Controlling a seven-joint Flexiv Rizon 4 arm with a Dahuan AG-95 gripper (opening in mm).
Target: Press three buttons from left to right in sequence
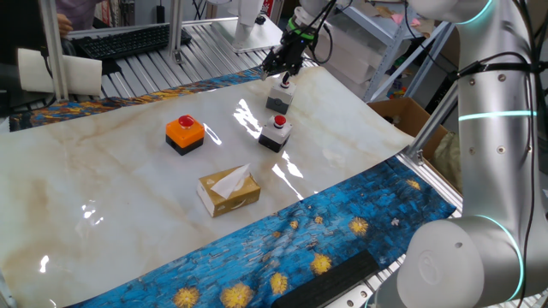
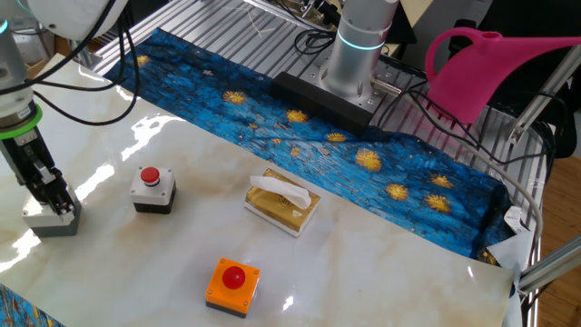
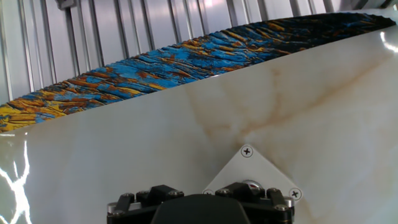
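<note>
Three push-buttons, two with red caps, stand on the marble sheet. The orange-topped button [image 1: 184,133] [image 2: 232,283] is nearest the tissue box. A grey-white button [image 1: 276,132] [image 2: 152,189] stands in the middle. The other grey-white button [image 1: 279,97] [image 2: 51,219] [image 3: 250,167] is under my gripper [image 1: 284,81] [image 2: 58,205]. The fingers are spread wide open over this button's cap. In the hand view the gripper body hides most of the cap; only a sliver shows.
A tan tissue box [image 1: 229,191] [image 2: 282,203] lies in front of the buttons. A blue starry cloth [image 1: 325,231] [image 3: 155,59] borders the marble sheet. A pink watering can [image 2: 490,68] and the arm's base [image 2: 354,54] stand beyond the table's edge.
</note>
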